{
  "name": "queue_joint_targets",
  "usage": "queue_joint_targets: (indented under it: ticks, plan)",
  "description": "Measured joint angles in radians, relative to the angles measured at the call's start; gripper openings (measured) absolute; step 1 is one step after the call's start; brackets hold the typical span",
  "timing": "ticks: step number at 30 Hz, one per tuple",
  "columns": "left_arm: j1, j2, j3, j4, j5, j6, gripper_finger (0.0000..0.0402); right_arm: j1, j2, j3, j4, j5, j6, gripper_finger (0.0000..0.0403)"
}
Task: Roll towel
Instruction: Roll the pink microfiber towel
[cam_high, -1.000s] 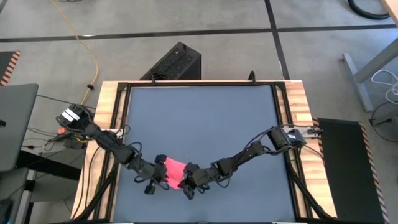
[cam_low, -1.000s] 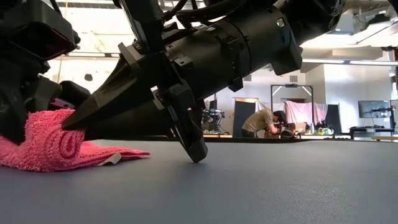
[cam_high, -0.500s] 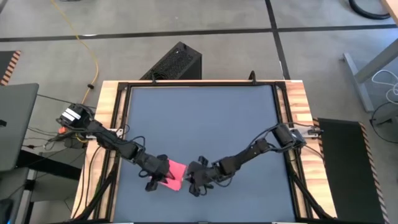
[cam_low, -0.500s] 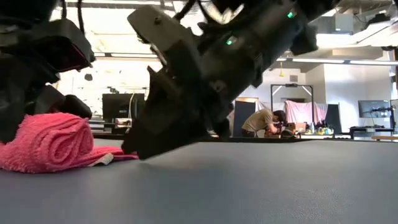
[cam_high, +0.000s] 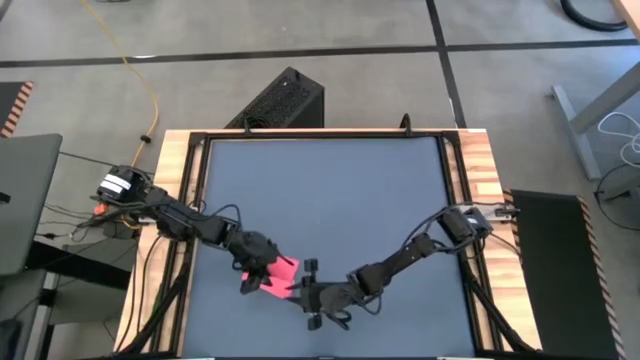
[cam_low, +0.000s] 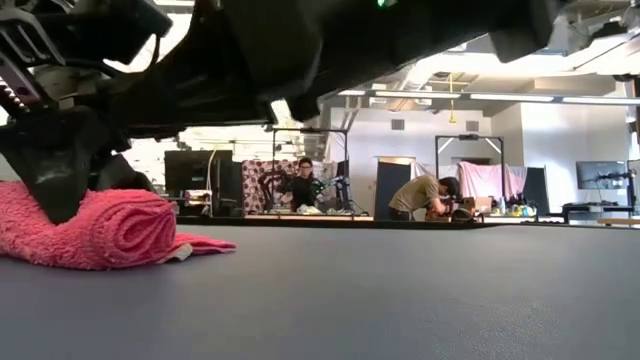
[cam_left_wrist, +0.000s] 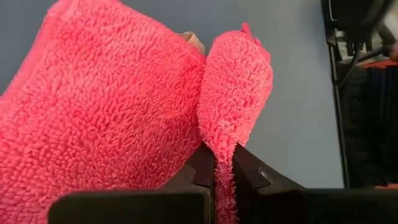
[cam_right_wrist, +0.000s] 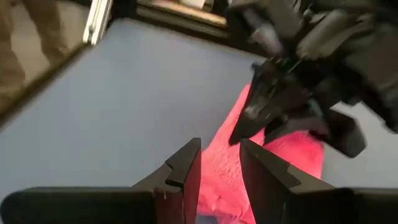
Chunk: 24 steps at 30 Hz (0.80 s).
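Observation:
The pink towel (cam_high: 283, 277) lies near the table's near edge, left of the middle. In the low view it is a thick roll (cam_low: 115, 228) resting on the tabletop, with a flat tail (cam_low: 205, 243) lying on the table toward the right. My left gripper (cam_high: 258, 276) is at the roll's left side, shut on the towel (cam_left_wrist: 112, 112). My right gripper (cam_high: 308, 296) stands just right of the towel and above the table. Its fingers are narrowly open and empty, pointing at the towel (cam_right_wrist: 273, 168). My left gripper pinches a raised fold of the towel (cam_left_wrist: 222, 158) between its two fingers. The fingers (cam_low: 55, 190) come down at a slant from the table's left onto the roll's left side. The roll rests on the table and its cloth stands up slack beyond the fingertips.
Open dark tabletop (cam_high: 340, 190) stretches to the far and right sides. A wooden frame (cam_high: 175, 190) borders the table. A black box (cam_high: 283, 100) stands beyond the far edge. People (cam_low: 420, 195) are in the room behind.
My left gripper has stayed almost in place, shut on the towel, and the roll has grown thicker while the flat tail stayed on the table. My right gripper has risen almost straight up.

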Motion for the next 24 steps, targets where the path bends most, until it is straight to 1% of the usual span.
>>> queue_joint_targets:
  ticks: [2, 4, 7, 12, 14, 20, 24]
  plan:
    - [0.011, 0.0, 0.0, -0.009, 0.014, -0.01, 0.0006, -0.017, 0.006, -0.001, -0.012, -0.027, -0.014, 0.0137]
    - [0.017, 0.0, 0.0, -0.016, 0.022, -0.015, 0.0006, -0.04, 0.027, 0.005, 0.008, -0.087, -0.01, 0.0136]
    - [0.019, 0.0, 0.0, -0.023, 0.024, -0.026, 0.0006, -0.061, 0.058, 0.029, 0.028, -0.129, -0.022, 0.0136]
    - [0.019, 0.0, 0.0, -0.04, 0.031, -0.03, 0.0007, -0.081, 0.129, 0.087, 0.027, -0.14, -0.04, 0.0136]
    - [0.019, 0.0, 0.0, -0.041, 0.038, -0.03, 0.001, -0.082, 0.135, 0.094, 0.001, -0.139, -0.033, 0.0136]
    - [0.021, 0.0, 0.0, -0.042, 0.042, -0.027, 0.004, -0.095, 0.131, 0.103, -0.089, -0.138, 0.081, 0.0131]
    - [0.032, -0.001, 0.0, -0.043, 0.062, -0.009, 0.0058, -0.103, 0.128, 0.103, -0.116, -0.166, 0.138, 0.0128]
